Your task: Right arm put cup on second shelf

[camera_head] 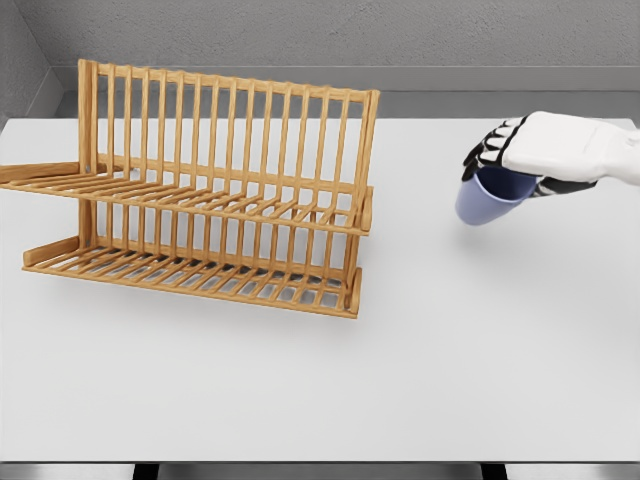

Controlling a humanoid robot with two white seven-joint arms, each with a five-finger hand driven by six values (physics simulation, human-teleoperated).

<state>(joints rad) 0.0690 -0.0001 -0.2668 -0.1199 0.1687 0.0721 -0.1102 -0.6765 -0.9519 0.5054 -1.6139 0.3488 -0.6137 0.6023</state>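
A light blue cup (485, 199) hangs above the white table at the right, tilted, with my right hand (520, 155) shut on it from above. The hand's fingers (487, 150) wrap over the cup's upper part and hide part of its rim. A wooden two-tier dish rack (215, 190) stands at the left and centre. Its upper shelf (230, 200) and lower shelf (200, 272) are slatted and hold nothing. The cup is to the right of the rack, about level with the upper shelf and well apart from it. My left arm is out of view.
The white table (450, 380) stretches in front of and to the right of the rack. A grey wall runs along the back edge. The rack's tall slatted back (230, 120) rises behind both shelves.
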